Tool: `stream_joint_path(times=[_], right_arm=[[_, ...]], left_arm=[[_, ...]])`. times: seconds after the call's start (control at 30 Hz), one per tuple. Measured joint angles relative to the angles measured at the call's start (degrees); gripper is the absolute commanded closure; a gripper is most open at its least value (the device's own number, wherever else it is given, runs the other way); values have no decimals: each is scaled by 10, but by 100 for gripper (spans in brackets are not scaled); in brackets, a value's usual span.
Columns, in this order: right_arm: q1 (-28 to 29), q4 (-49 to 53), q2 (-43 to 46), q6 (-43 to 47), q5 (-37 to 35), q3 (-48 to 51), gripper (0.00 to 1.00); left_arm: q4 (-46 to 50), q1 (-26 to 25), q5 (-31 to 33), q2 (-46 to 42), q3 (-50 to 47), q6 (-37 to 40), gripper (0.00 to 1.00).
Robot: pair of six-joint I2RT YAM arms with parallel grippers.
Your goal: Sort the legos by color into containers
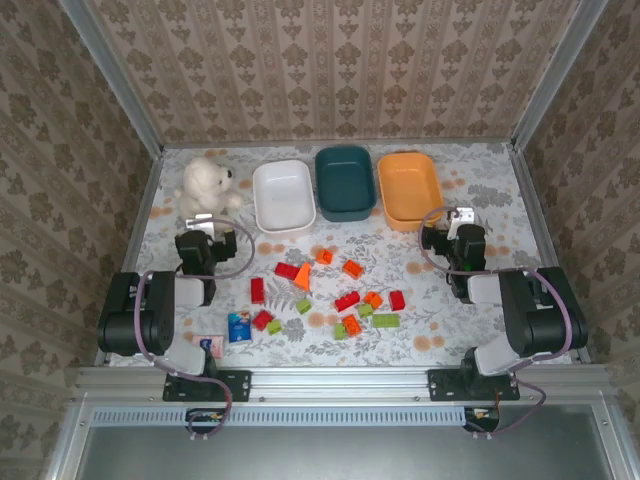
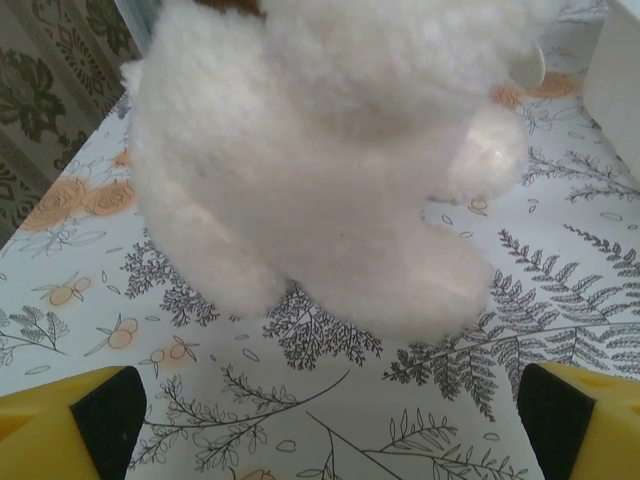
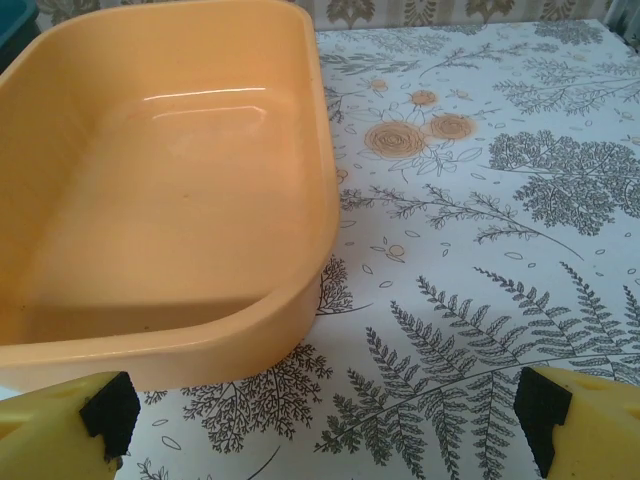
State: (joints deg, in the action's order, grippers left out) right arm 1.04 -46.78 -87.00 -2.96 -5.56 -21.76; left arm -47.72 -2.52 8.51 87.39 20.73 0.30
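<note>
Red, orange and lime green legos (image 1: 347, 301) lie scattered on the table's middle, between the two arms. Behind them stand three containers in a row, all with nothing inside: a white tub (image 1: 284, 195), a dark teal tub (image 1: 343, 182) and an orange tub (image 1: 409, 188). My left gripper (image 1: 205, 222) is open and points at the white teddy bear (image 2: 320, 150), with bare tablecloth between its fingers (image 2: 110, 420). My right gripper (image 3: 325, 425) is open just short of the orange tub's near corner (image 3: 300, 290), holding nothing.
The teddy bear (image 1: 208, 185) sits at the back left beside the white tub, whose edge (image 2: 620, 80) shows at the right of the left wrist view. A small blue-and-white packet (image 1: 238, 327) lies near the left arm's base. Metal frame rails border the table.
</note>
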Motion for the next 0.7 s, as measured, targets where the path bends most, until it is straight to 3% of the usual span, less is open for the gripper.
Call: stream_joint_path(times=[0.7], right_arm=[[2, -9, 0, 0, 0, 0, 0]], left_arm=[[-16, 0, -4, 0, 3, 7, 0]])
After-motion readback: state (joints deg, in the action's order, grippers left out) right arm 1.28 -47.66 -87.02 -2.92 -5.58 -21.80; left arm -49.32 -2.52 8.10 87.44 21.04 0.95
